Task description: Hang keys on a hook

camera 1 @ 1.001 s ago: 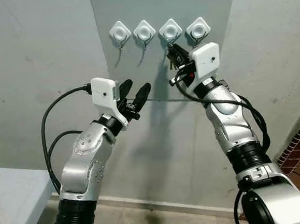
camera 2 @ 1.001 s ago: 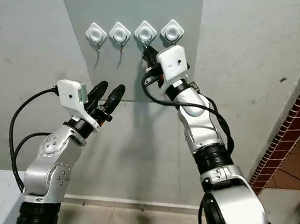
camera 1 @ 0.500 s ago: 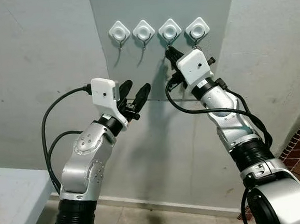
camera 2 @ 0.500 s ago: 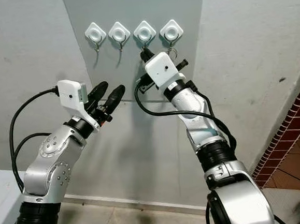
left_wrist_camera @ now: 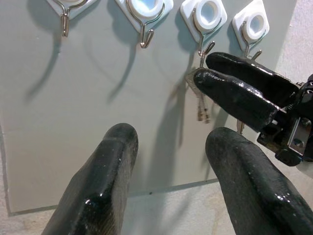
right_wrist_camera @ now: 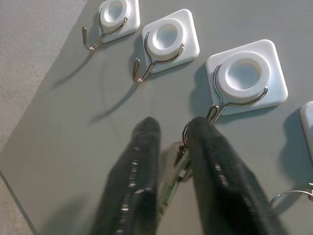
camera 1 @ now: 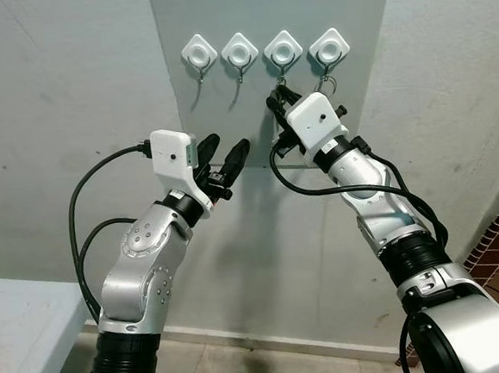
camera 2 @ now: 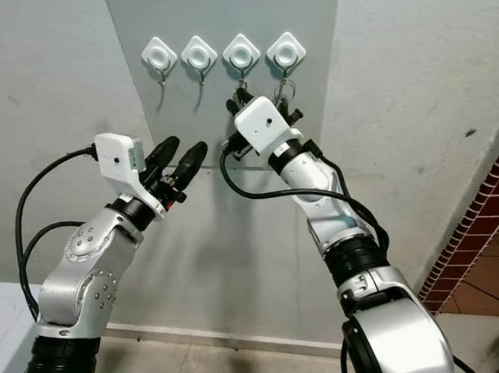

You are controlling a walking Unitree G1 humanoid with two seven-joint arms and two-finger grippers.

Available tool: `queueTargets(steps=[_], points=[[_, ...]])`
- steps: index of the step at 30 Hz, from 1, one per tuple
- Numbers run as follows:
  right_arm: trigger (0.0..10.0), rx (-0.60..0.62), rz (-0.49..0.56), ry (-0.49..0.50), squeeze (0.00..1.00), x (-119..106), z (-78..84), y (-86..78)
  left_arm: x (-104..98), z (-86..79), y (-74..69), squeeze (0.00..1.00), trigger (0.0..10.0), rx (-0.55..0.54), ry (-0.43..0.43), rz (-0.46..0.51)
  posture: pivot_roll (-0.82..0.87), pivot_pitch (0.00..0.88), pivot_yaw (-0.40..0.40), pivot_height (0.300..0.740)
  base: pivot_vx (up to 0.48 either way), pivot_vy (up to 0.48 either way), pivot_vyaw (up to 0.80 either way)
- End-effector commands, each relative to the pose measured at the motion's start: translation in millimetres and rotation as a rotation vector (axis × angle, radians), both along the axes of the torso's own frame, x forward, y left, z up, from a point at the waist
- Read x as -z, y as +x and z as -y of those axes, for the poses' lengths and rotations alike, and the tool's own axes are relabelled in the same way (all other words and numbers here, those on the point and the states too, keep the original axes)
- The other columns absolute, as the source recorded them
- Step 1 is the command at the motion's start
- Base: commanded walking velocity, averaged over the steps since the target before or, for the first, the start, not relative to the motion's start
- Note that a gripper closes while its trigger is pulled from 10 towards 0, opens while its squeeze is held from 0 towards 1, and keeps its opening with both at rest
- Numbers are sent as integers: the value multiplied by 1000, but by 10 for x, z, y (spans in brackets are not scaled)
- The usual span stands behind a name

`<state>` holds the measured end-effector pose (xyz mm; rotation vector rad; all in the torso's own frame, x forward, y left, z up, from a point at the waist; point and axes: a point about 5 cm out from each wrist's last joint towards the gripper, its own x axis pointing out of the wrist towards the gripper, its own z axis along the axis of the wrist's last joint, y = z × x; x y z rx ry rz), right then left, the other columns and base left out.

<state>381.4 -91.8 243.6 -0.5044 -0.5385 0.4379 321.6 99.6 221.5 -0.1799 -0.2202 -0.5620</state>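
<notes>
Four white hooks (camera 1: 284, 50) in a row on a grey panel (camera 1: 219, 16) fixed to a pale wall (camera 1: 54, 124). Right gripper (right_wrist_camera: 168, 161) raised just under the third hook (right_wrist_camera: 243, 78) from the left, fingers slightly parted around a bunch of keys (left_wrist_camera: 201, 105), ring touching that hook's wire. Could not tell whether the ring sat fully on the hook. Left gripper (camera 1: 228, 158) held lower and to the left, near the panel, fingers (left_wrist_camera: 105, 181) spread apart, nothing between them.
</notes>
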Motion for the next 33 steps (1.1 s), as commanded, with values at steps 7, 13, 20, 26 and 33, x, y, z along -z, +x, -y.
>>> queueTargets(steps=[7, 13, 20, 26, 33], points=[[10000, -20, -24, 107, 1000, -5, 18, 7, -80, -21, -6, 0, 10000, -21, -2, 28, 141, 0, 43, 740, 0, 0, 0], [10000, -22, -63, 257, 1000, 44, 76, -9, -49, -51, -5, 0, 10000, -37, 5, 26, 142, 0, 41, 740, 0, 0, 0], [10000, -40, -145, 501, 0, 164, 146, -36, -15, -77, 11, 0, 10000, -60, 7, 22, 144, 0, 40, 740, 0, 0, 0], [10000, -45, -164, 528, 0, 261, 139, -77, 29, -97, 26, 0, 10000, -81, 9, 17, 141, 0, 39, 740, 0, 0, 0], [10000, -61, -166, 532, 0, 294, 121, -108, 50, -113, 34, 0, 10000, -96, 8, 17, 141, 0, 39, 740, 0, 0, 0]])
